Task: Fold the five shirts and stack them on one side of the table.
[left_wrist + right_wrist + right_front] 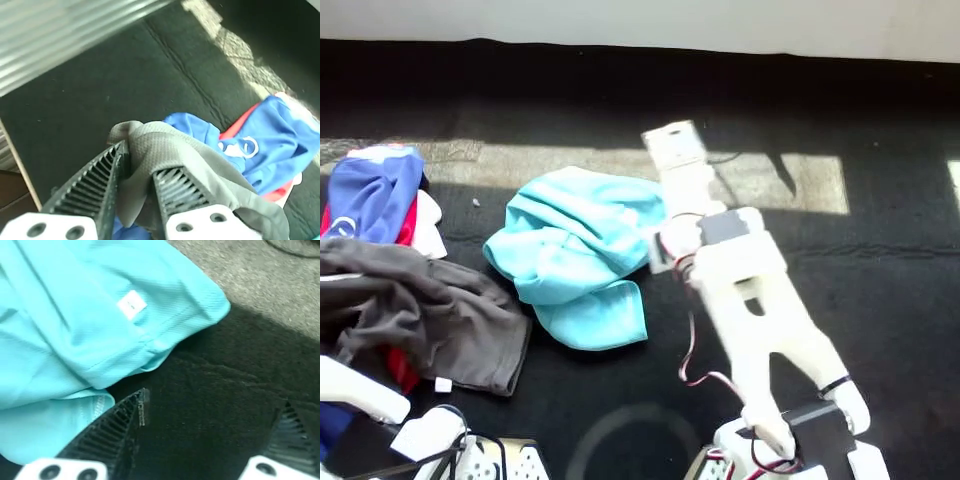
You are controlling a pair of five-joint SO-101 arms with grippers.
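My left gripper (140,160) is shut on a fold of the grey shirt (165,150), which lies crumpled at the table's left (430,305). Beyond it sits a blue shirt (270,140) over a red one (240,131); in the high view the blue shirt (375,190) lies at the far left with a white shirt (430,225) beside it. A turquoise shirt (575,250) is bunched mid-table. My right gripper (210,415) is open over the dark mat just beside that turquoise shirt (85,315), near its hem and white tag; nothing is between its fingers.
A black mat (880,290) covers the table, with a sunlit strip (790,180) across the back. The right arm (760,310) stretches from the front edge toward the middle. The left arm's white body (360,392) and cables sit at the front left.
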